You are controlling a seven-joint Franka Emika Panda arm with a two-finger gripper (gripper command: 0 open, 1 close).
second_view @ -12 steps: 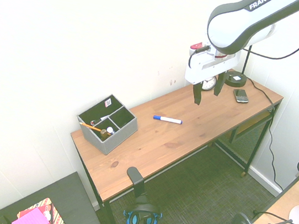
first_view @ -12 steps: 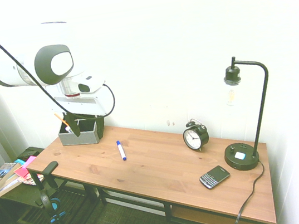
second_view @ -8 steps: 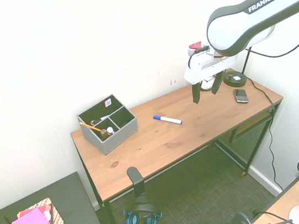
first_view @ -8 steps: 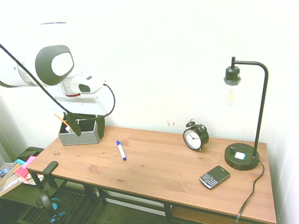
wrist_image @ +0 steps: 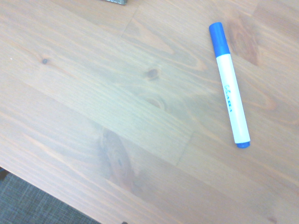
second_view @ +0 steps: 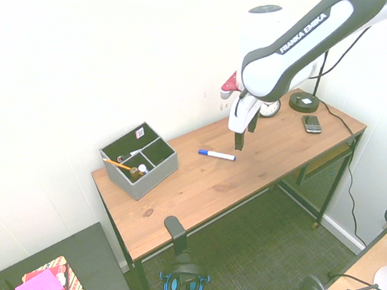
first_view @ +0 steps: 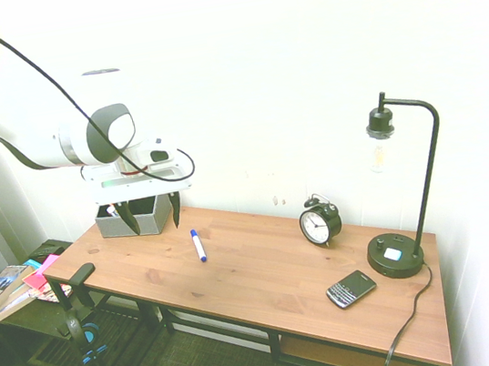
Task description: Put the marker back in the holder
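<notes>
On the counter (first_view: 257,264), between the holder (second_view: 157,181) and the alarm clock (first_view: 315,225), seeing the marker (first_view: 199,247) lying flat, its long axis running obliquely to the edge and its blue cap pointing to the holder's side. Above it and off to one side, seeing the gripper (first_view: 157,226) hanging with fingers spread wide and holding nothing. Judging by both outside views, needing a sideways shift and descent, with the fingers apparently lining up to close across the barrel; risking a clipped end if dropping straight.
</notes>
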